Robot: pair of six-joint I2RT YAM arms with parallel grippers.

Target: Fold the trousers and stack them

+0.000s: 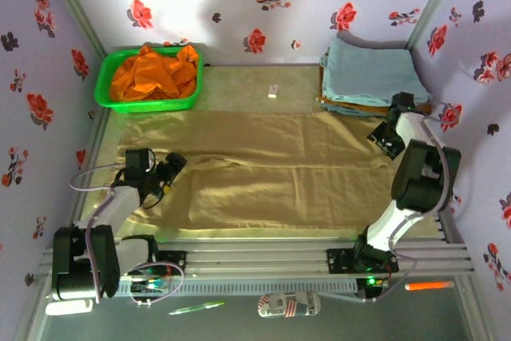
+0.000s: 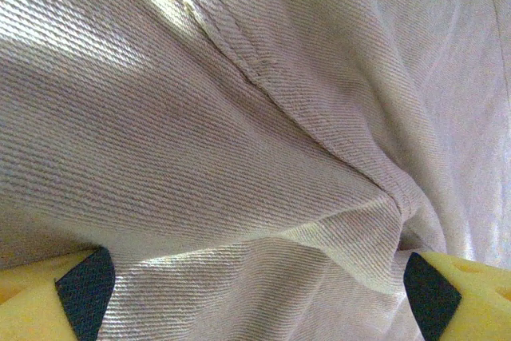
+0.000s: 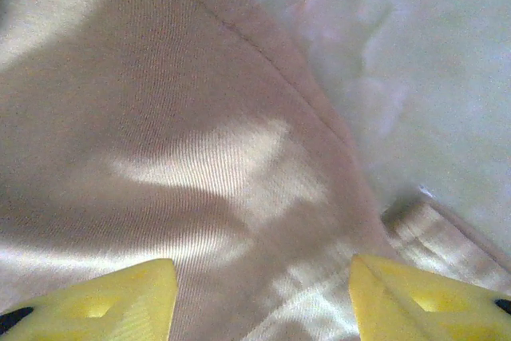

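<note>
The tan trousers (image 1: 271, 169) lie spread flat across the table, their legs running left to right. My left gripper (image 1: 166, 172) hovers low over their left end. In the left wrist view its yellow fingers (image 2: 48, 297) stand wide apart over a raised ridge of twill cloth (image 2: 319, 237) next to a stitched seam, and the gripper (image 2: 259, 297) is open. My right gripper (image 1: 386, 138) is at the trousers' far right corner. In the right wrist view it (image 3: 263, 301) is open, and the cloth (image 3: 200, 165) lies flat between the yellow fingertips (image 3: 120, 301), near the cloth's hem edge.
A green basket (image 1: 108, 79) holding an orange garment (image 1: 152, 69) stands at the back left. A stack of pale blue cloth (image 1: 363, 73) sits at the back right, just behind my right gripper. A small white tag (image 1: 273, 91) lies on the mat behind the trousers.
</note>
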